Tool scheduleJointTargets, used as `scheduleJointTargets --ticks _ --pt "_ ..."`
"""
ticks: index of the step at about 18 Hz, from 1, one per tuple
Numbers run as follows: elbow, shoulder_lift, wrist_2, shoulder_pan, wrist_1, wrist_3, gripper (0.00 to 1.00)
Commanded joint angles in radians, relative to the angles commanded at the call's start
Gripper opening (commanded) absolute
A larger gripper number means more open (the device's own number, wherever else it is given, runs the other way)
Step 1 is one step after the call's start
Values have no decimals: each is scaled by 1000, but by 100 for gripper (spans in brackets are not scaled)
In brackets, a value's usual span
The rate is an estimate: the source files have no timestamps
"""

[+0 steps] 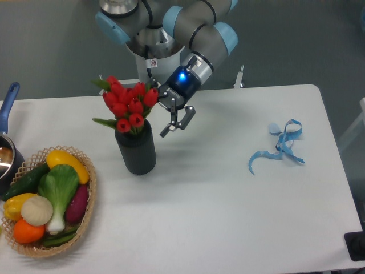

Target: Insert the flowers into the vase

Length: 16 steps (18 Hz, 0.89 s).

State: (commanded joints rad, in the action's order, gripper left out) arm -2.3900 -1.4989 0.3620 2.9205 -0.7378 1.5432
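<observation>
Flowers [126, 107], a bunch of red tulips with green leaves, stood in the mouth of the vase [136, 149], a dark ribbed cylinder near the left side of the white table [228, 194]. The blooms leaned slightly left above the rim. The gripper [177, 121] hung just right of the bunch, its fingers spread and holding nothing, apart from the blooms. A blue light glowed on the wrist. A woven basket [85, 214] of vegetables sat at the table's front left, with a curly blue ribbon [278, 147] lying well apart on the right.
</observation>
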Motion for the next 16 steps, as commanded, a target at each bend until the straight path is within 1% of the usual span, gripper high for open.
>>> scheduleJointTargets --ticks 4,9,12,13,14,15,16 --pt "5 57 -9 117 -8 -8 100" --pt "47 57 -2 181 -11 -103 100" --pt "67 54 12 233 -9 -117 100" --pt "77 52 37 253 -8 -114 100" --pt "87 54 93 264 -8 -114 100" --pt "106 52 176 266 -9 -114 100" --pt "144 51 321 263 -9 -115 100"
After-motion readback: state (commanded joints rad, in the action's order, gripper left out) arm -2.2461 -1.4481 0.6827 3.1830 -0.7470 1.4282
